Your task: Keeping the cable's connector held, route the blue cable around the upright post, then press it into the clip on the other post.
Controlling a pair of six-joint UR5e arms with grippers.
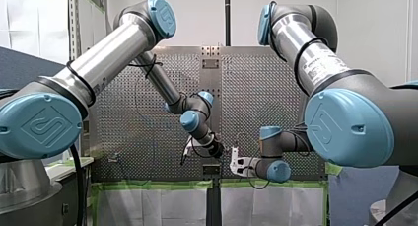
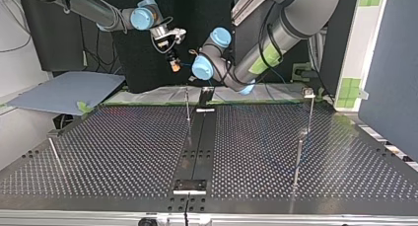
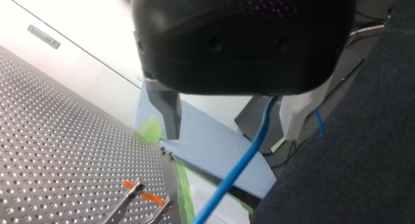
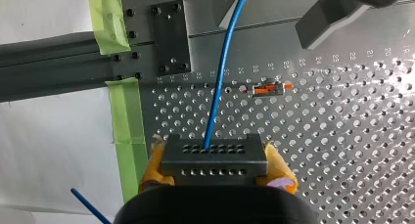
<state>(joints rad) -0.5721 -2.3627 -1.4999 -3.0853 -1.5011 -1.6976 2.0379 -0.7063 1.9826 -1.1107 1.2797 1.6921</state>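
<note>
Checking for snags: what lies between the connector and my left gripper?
Only the blue cable, running from the connector up to my left gripper; the right wrist view shows it.

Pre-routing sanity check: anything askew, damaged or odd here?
Nothing stands out. My right pincer grips the grey perforated connector block; the thin blue cable runs unkinked to my left pincer, loose between its open jaws.

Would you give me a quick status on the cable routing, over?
Right gripper shut on connector. Left gripper open, blue cable passing loose through it. Cable not yet routed; clip empty. Nothing seen in the way.
</note>
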